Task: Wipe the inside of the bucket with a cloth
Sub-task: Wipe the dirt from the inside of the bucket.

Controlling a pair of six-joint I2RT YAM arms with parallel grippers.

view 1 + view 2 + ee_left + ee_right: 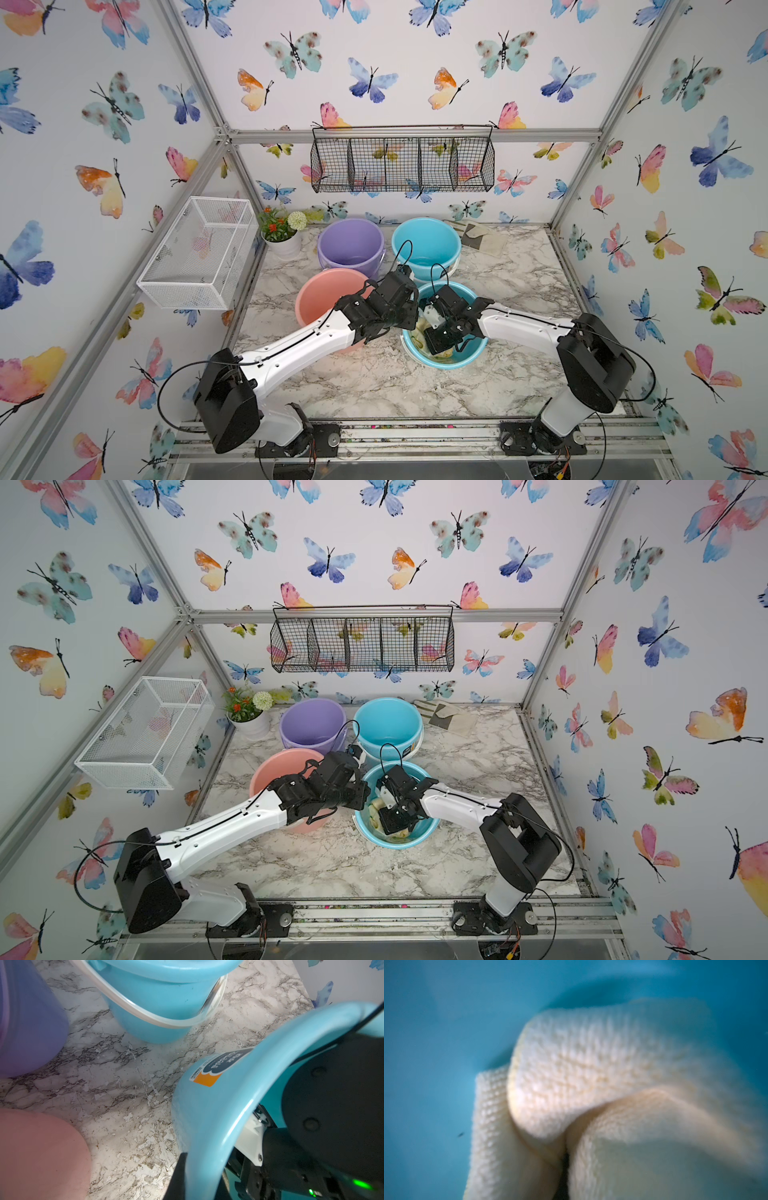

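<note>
Right wrist view is filled by the pale yellow cloth (581, 1076), bunched into thick folds against the blue inner wall of the bucket (436, 1059). The picture is blurred and the fingers are out of frame. In both top views the right tool (439, 347) (392, 825) reaches down inside this light blue bucket (471, 360) (417, 840), which stands on the marble bench (374, 386) nearest the arms. Folds of the cloth (419, 329) (375, 810) show around the tool, low in the bucket. The right tool is clenched and the cloth gathers up into it, so it is grasping the cloth. The left tool (409, 322) (363, 799) sits at the bucket's rim on the left arm's side. In the left wrist view one dark finger (179, 1174) lies against the outside of the bucket (207, 1118), whose rim runs between the jaws, and the tool is clenched on that rim. A printed sticker (216, 1068) with an orange corner is on the bucket's outer wall. A pink bucket (322, 291) stands just beside it, with a purple bucket (351, 243) and a second blue bucket (426, 243) behind them. A beige cloth with a dark grey patch (478, 240) lies at the far edge of the bench.
</note>
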